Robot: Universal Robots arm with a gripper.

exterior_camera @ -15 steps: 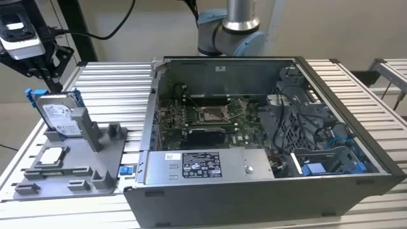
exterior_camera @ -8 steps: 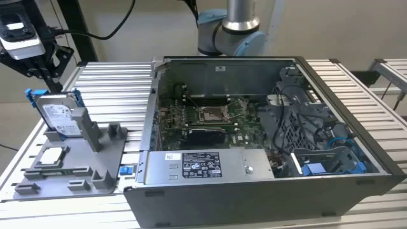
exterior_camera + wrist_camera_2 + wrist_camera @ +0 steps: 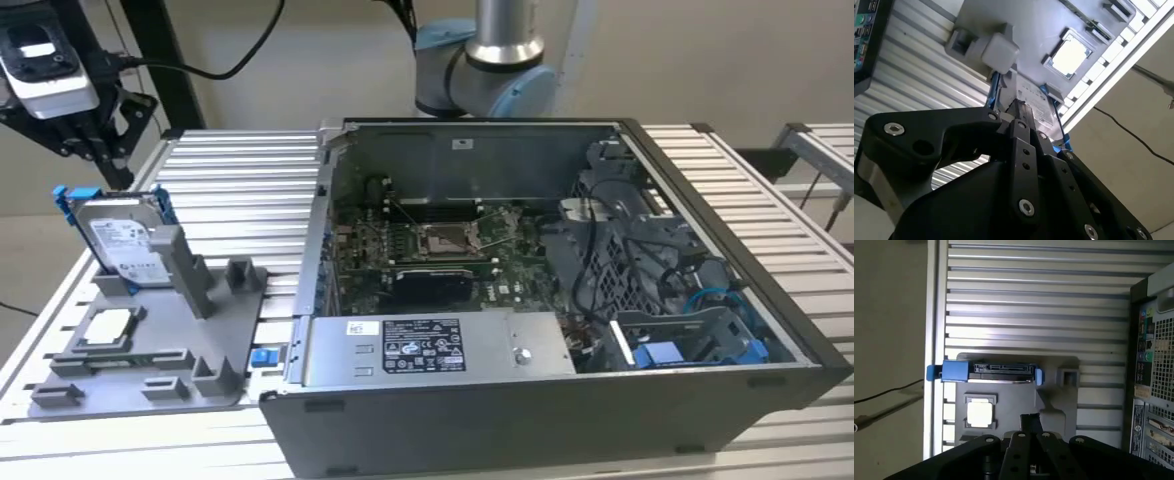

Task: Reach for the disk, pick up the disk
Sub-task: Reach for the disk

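Your gripper [image 3: 96, 150] above the disk [image 3: 123, 240], clear of it, claw pressed together on nothing, disk upright in the grey holder [image 3: 200, 330]

- disk [image 3: 123, 238]: silver-grey body, white printed label, blue side rails
- holder tray [image 3: 220, 345]: plain matte grey
- chip [image 3: 110, 328]: bright silver square
- table [image 3: 240, 175]: pale silver, ribbed in parallel slats
- computer case [image 3: 534, 430]: dark grey shell
- motherboard [image 3: 441, 235]: green
- power-supply box [image 3: 427, 345]: grey, white-and-black label
- clips [image 3: 661, 357] in drive bay: blue
- arm [image 3: 487, 60]: silver tube, light-blue joint caps
- gripper [image 3: 1018, 107]: black, silver screw heads
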